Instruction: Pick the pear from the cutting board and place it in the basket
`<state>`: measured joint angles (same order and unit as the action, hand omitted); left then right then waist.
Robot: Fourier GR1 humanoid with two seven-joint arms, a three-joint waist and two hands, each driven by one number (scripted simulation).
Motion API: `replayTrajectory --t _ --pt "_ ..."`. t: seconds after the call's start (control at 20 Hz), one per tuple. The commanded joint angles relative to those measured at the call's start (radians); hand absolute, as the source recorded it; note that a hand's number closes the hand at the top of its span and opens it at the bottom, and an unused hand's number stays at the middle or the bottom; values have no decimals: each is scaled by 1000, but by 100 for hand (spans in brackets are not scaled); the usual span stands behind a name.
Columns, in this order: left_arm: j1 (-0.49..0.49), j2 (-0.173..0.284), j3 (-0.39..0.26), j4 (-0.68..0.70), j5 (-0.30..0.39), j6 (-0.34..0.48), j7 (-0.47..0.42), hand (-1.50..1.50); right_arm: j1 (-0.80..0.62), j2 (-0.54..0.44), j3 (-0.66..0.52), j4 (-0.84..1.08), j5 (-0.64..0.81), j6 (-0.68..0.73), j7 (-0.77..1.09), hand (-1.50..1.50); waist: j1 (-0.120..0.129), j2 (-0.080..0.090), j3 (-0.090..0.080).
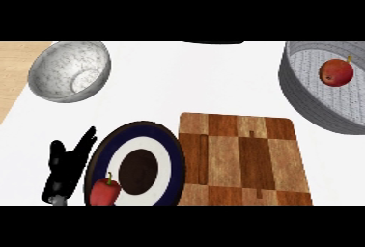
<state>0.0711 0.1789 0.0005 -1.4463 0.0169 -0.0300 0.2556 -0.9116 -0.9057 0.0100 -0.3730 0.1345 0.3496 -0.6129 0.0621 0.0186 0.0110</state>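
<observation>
A reddish-orange pear (336, 72) with a short stem lies inside the grey basket (303, 94) at the upper right. The wooden cutting board (244, 159) sits at the lower middle with nothing on it. My left hand (66, 166) shows at the lower left, beside the plate, fingers straight and pointing up, holding nothing. My right hand shows nowhere in the view.
A dark-rimmed plate (167, 144) with a white ring and dark centre lies left of the board, a red bell pepper (104, 192) on its lower edge. A speckled metal bowl (70, 71) stands at the upper left. A wooden floor shows at far left.
</observation>
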Motion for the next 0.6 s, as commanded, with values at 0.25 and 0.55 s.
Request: replayTrajectory --t 0.25,0.55 --pt "-1 -6 6 31 18 -19 27 0 -86 -49 -47 160 17 31 -117 -150 8 10 -6" --pt "51 2 1 6 13 -28 23 0 -139 -109 -122 254 -44 91 -32 -150 22 13 -5"
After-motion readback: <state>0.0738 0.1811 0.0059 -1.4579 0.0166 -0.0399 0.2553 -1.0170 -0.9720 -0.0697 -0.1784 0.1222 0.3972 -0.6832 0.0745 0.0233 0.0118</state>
